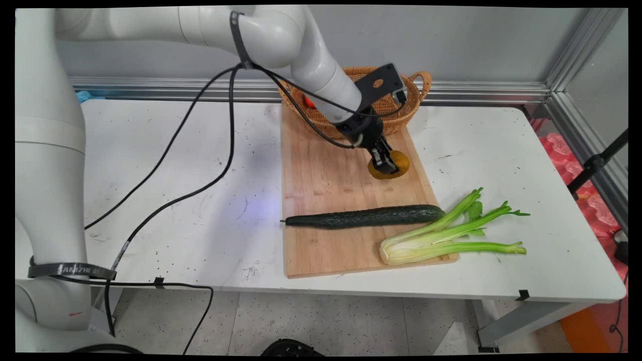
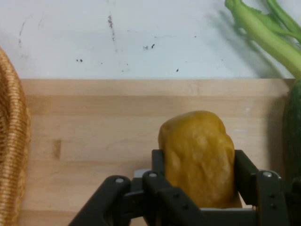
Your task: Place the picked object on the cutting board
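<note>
Two fingers [image 2: 244, 174] of the gripper [image 1: 385, 168] pinching a potato [image 2: 197, 155], clearest in hand view.

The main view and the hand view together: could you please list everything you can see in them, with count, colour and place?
potato: one, yellow-brown, on the cutting board's far right part, between the end effector's fingers.
cutting board: one, pale wood, lying on the table's middle.
cucumber: one, dark green, lying across the board's near half.
celery: one bunch, light green, root end on the board's near right corner, stalks out over the table.
basket: one, woven tan, at the board's far end by the wall; something orange shows inside.
table: one, white, scuffed.
cables: black, hanging from the arm over the table's left side.
end effector: one, black, closed around the potato.
arm: one, white, coming in from the upper left.
</note>
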`<state>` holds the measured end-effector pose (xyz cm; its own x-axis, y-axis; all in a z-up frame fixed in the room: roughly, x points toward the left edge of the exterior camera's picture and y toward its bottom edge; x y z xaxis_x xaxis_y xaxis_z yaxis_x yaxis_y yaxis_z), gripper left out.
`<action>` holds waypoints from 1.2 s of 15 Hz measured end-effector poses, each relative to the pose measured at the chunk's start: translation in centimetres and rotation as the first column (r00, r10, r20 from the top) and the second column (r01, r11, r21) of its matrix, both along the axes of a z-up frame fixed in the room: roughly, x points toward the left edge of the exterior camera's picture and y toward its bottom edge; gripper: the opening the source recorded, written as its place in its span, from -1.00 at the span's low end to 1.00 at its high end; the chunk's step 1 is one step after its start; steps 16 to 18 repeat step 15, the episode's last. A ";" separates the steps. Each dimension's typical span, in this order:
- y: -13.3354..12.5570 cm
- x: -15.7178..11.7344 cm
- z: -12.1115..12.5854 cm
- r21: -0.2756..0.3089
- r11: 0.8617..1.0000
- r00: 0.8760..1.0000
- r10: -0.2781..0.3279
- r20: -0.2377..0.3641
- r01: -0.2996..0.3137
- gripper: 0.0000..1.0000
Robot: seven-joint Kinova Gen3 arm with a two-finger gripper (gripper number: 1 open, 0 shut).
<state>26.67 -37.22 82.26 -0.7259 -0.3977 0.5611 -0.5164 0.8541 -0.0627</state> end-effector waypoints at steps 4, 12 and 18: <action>-0.5 -0.4 -1.7 -0.006 1.000 1.000 0.004 -0.007 -0.004 -1.00; -1.0 -0.9 -3.4 -0.014 1.000 1.000 0.015 -0.020 -0.015 1.00; -1.0 -1.1 -3.7 -0.014 1.000 1.000 0.017 -0.024 -0.017 1.00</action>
